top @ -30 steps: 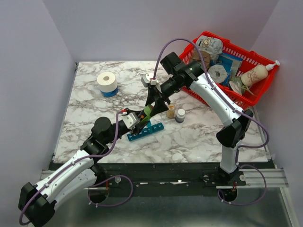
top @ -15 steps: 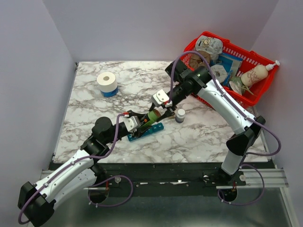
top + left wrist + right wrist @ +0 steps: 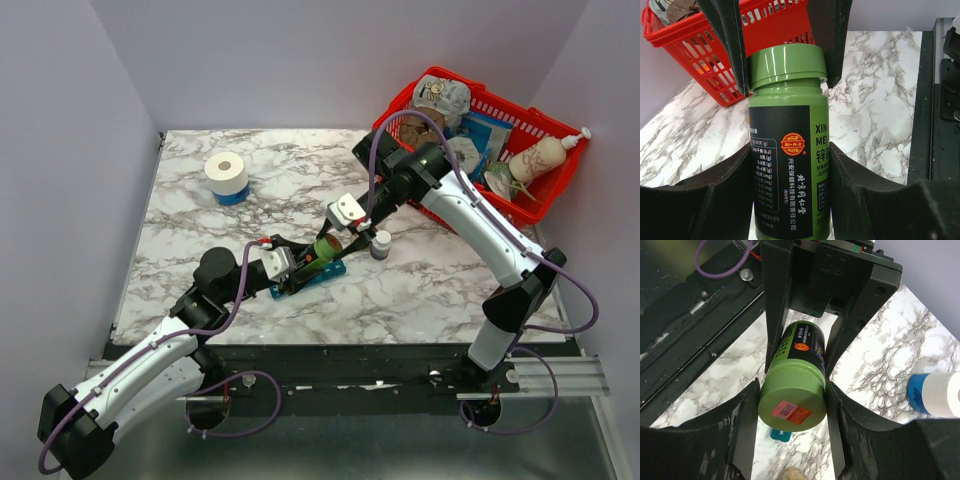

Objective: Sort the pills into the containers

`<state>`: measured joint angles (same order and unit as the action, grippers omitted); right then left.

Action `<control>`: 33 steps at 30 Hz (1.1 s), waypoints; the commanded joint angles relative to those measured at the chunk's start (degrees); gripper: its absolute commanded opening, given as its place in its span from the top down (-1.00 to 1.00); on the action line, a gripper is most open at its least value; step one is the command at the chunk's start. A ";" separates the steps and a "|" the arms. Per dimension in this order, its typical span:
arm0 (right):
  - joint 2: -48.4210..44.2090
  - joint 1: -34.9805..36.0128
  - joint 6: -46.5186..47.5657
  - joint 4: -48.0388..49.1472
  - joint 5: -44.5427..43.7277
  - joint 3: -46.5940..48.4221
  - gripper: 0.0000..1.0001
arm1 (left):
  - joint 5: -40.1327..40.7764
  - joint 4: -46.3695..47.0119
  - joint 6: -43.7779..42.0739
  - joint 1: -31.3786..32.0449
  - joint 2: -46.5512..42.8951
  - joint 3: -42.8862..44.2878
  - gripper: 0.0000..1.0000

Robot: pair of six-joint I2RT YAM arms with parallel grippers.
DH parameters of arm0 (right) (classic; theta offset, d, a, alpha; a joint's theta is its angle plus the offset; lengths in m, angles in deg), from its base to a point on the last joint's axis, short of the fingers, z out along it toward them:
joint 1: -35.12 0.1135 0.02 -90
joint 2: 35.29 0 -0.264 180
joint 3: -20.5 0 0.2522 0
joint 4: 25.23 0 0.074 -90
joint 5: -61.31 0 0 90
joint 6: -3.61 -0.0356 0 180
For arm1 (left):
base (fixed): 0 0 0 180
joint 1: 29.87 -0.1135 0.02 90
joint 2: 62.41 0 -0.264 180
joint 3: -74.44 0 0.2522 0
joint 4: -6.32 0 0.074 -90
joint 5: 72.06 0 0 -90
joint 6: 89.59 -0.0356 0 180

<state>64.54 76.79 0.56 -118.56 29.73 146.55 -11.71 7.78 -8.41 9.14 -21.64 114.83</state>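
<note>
Green plastic is where both arms now meet. The green bottle (image 3: 788,150) is held tilted above the marble table (image 3: 200,240), its body clamped in the left gripper (image 3: 790,149), whose jaws are closed in to the bottle's width. A second ago the right gripper (image 3: 792,384) hung farther back. It has since come to the near right, and its jaws now press on both sides of the cap (image 3: 785,65). We read this as the unscrewing already under way, with no pills out yet. The teal pill organiser (image 3: 300,281) lies on the table near the middle, directly under the bottle and partly hidden by it. We cannot tell whether its lids are open. The red basket (image 3: 548,190) stands at the far right.
</note>
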 commanded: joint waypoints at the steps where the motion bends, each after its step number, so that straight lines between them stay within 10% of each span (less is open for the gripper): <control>1: -2.71 -0.01 -1.43 0.11 4.60 -0.23 0.72 | -4.72 -0.81 0.12 0.28 0.44 -0.18 1.00; 14: -5.35 1.57 -21.99 14.00 3.20 -6.47 0.13 | -4.98 2.88 1.61 0.20 1.41 -0.79 1.00; 33: -12.38 -0.01 -30.53 23.23 -1.02 -13.85 0.16 | -3.49 0.25 1.00 -0.24 -2.28 -1.76 1.00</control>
<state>53.87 77.27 -27.54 -98.60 27.17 133.83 -14.44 8.11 -6.73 9.09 -22.97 113.52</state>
